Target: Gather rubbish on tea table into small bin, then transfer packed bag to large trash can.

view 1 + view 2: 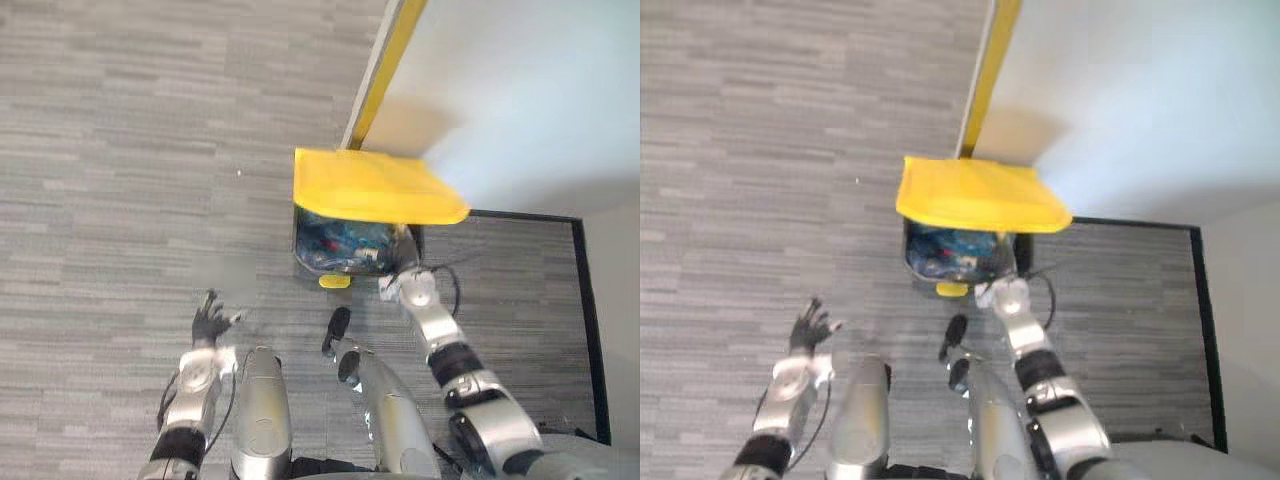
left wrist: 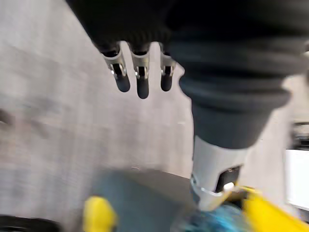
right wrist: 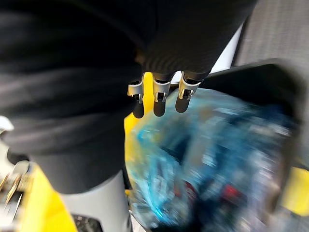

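Grey carpet [image 1: 120,150] meets a white wall [image 1: 520,90], where the large trash can [image 3: 270,72] stands, yellow lid [image 1: 375,187] raised and the blue packed bag [image 1: 345,245] inside. My right hand [image 1: 410,288] hovers at the rim, fingers straight and holding nothing; I'd draw it back low, under the lid's edge. My left hand [image 1: 210,322] is spread over the floor, well away from the yellow pedal [image 1: 335,281]

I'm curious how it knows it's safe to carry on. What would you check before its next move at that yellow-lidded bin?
1. Yellow lid of the large trash can raised: ok.
2. Blue bag inside the can: ok.
3. Right hand above the bag, fingers straight, gripping nothing: ok.
4. Left hand open and empty over the floor: ok.
5. Bag low enough for the lid to close: cannot tell.
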You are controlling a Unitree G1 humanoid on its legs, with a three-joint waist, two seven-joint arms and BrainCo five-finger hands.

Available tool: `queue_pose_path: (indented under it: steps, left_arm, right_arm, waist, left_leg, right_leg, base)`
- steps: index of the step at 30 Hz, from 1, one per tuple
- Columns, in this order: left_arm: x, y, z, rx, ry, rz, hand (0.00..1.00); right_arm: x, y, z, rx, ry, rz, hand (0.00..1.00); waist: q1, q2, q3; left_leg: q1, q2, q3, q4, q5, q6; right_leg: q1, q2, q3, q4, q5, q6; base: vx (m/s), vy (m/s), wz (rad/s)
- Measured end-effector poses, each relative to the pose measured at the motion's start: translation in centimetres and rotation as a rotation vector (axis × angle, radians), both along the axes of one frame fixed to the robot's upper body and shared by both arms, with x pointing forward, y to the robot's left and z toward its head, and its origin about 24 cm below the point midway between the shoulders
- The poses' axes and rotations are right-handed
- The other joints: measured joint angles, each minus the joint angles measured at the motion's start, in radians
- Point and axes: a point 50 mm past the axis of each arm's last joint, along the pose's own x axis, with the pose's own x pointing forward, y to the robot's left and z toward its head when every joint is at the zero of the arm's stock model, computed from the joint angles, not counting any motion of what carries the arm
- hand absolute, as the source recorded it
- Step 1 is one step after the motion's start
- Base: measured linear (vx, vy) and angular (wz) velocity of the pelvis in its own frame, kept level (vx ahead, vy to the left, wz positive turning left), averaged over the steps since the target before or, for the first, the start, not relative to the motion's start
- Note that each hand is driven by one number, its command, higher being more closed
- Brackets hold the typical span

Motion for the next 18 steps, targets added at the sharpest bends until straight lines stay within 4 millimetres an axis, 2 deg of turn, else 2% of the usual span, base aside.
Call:
queue_pose_path:
  steps: [1,2,3,4,5,6,7,8,9,10,11,12,13,16,18]
  left_arm:
    - [-1.3,0.0,-1.3,-0.018,0.062,0.020,0.00]
    - [-2.7,-0.3,-2.6,-0.035,0.136,0.031,0.00]
    - [-3.5,-0.5,-3.4,-0.048,0.179,0.036,0.00]
    - [-4.3,-0.6,-4.0,-0.060,0.216,0.046,0.00]
    - [-5.5,-0.5,-4.6,-0.061,0.258,0.059,0.00]
    - [-6.0,-0.4,-4.9,-0.054,0.276,0.060,0.00]
    - [-6.6,-0.2,-5.1,-0.047,0.294,0.064,0.00]
    - [-6.6,-0.1,-5.1,-0.043,0.294,0.063,0.00]
    - [-6.4,-0.5,-5.1,-0.043,0.302,0.047,0.00]
    - [-6.3,-1.5,-5.4,-0.065,0.312,0.040,0.00]
    - [-6.2,-2.0,-5.6,-0.075,0.317,0.037,0.00]
    - [-6.0,-2.5,-5.8,-0.085,0.326,0.036,0.00]
    - [-6.2,-2.9,-6.0,-0.090,0.344,0.025,0.00]
    - [-6.9,-3.9,-6.7,-0.097,0.393,-0.011,0.00]
    - [-7.5,-3.9,-7.1,-0.099,0.418,-0.010,0.00]
  right_arm:
    - [-1.5,0.2,-1.8,0.010,0.060,0.003,0.00]
    - [-2.7,0.5,-3.3,0.016,0.109,0.007,0.00]
    - [-3.7,0.6,-4.4,0.011,0.146,0.011,0.00]
    - [-4.9,0.6,-5.6,0.022,0.190,0.015,0.00]
    - [-6.5,0.6,-7.0,0.020,0.243,0.016,0.00]
    - [-7.6,0.6,-8.0,0.013,0.277,0.015,0.00]
    - [-9.4,0.5,-9.6,0.021,0.349,0.007,0.00]
    - [-10.3,0.4,-10.3,0.026,0.382,-0.002,0.00]
    - [-12.0,-0.3,-11.9,-0.006,0.466,-0.016,0.00]
    - [-13.6,-1.0,-13.2,-0.012,0.542,-0.043,0.00]
    - [-14.3,-1.5,-13.8,-0.015,0.581,-0.060,0.00]
    - [-16.3,-2.5,-15.2,-0.021,0.678,-0.100,0.00]
    - [-17.6,-3.6,-16.1,-0.029,0.744,-0.135,0.00]
    - [-18.9,-5.6,-16.6,-0.045,0.807,-0.199,0.00]
    - [-19.5,-6.3,-16.8,-0.041,0.821,-0.231,0.00]
  waist:
    - [-0.004,0.000,-0.019]
    - [-0.015,-0.004,-0.036]
    - [-0.023,-0.005,-0.054]
    - [-0.030,-0.006,-0.075]
    - [-0.038,-0.009,-0.105]
    - [-0.045,-0.006,-0.122]
    - [-0.050,-0.031,-0.163]
    - [-0.052,-0.034,-0.165]
    - [-0.064,-0.033,-0.179]
    - [-0.063,-0.028,-0.208]
    - [-0.064,-0.022,-0.216]
    - [-0.074,-0.017,-0.230]
    - [-0.081,-0.014,-0.246]
    - [-0.111,0.009,-0.274]
    - [-0.115,0.021,-0.297]
  left_leg:
    - [0.020,0.028,0.027,-0.044,0.030,0.019]
    - [0.044,0.031,0.059,-0.083,0.058,0.012]
    - [0.060,0.034,0.076,-0.104,0.069,0.011]
    - [0.082,0.039,0.095,-0.132,0.083,0.009]
    - [0.108,0.046,0.109,-0.173,0.101,-0.001]
    - [0.115,0.051,0.114,-0.191,0.110,-0.007]
    - [0.116,0.058,0.122,-0.211,0.120,-0.019]
    - [0.115,0.059,0.122,-0.214,0.120,-0.018]
    - [0.115,0.061,0.113,-0.246,0.134,-0.029]
    - [0.118,0.059,0.109,-0.306,0.165,-0.027]
    - [0.128,0.058,0.106,-0.339,0.180,-0.019]
    - [0.162,0.051,0.102,-0.417,0.222,-0.003]
    - [0.196,0.045,0.103,-0.490,0.261,0.009]
    - [0.255,0.032,0.102,-0.608,0.328,0.013]
    - [0.266,0.021,0.105,-0.645,0.345,0.004]
  right_leg:
    - [0.014,-0.007,-0.023,-0.004,-0.060,0.066]
    - [-0.013,-0.046,-0.046,0.140,-0.095,0.014]
    - [-0.024,-0.073,-0.047,0.260,-0.128,-0.022]
    - [-0.016,-0.102,-0.044,0.389,-0.175,-0.029]
    - [0.018,-0.131,-0.029,0.493,-0.231,-0.015]
    - [0.047,-0.144,-0.010,0.523,-0.264,-0.002]
    - [0.104,-0.157,0.032,0.514,-0.329,0.035]
    - [0.119,-0.147,0.040,0.478,-0.351,0.064]
    - [0.171,-0.108,0.042,0.356,-0.396,0.050]
    - [0.191,-0.076,0.047,0.249,-0.390,-0.007]
    - [0.198,-0.067,0.046,0.214,-0.373,-0.018]
    - [0.225,-0.051,0.049,0.144,-0.335,-0.027]
    - [0.249,-0.041,0.051,0.081,-0.302,-0.033]
    - [0.300,-0.029,0.052,-0.029,-0.247,-0.027]
    - [0.304,-0.030,0.063,-0.057,-0.229,-0.020]
  base:
    - [-0.18,0.033,-0.50]
    - [-0.17,0.019,-0.55]
    - [-0.12,-0.011,-0.49]
    - [-0.06,-0.044,-0.44]
    - [-0.04,-0.071,-0.37]
    - [0.00,-0.128,-0.33]
    - [0.00,-0.143,-0.21]
    - [-0.03,-0.212,-0.12]
    - [-0.02,-0.217,-0.17]
    - [-0.01,-0.198,-0.19]
    - [0.03,-0.129,-0.31]
    - [0.02,-0.079,-0.20]
    - [0.01,-0.057,-0.17]
    - [0.01,-0.007,0.03]
    - [0.01,0.046,0.01]
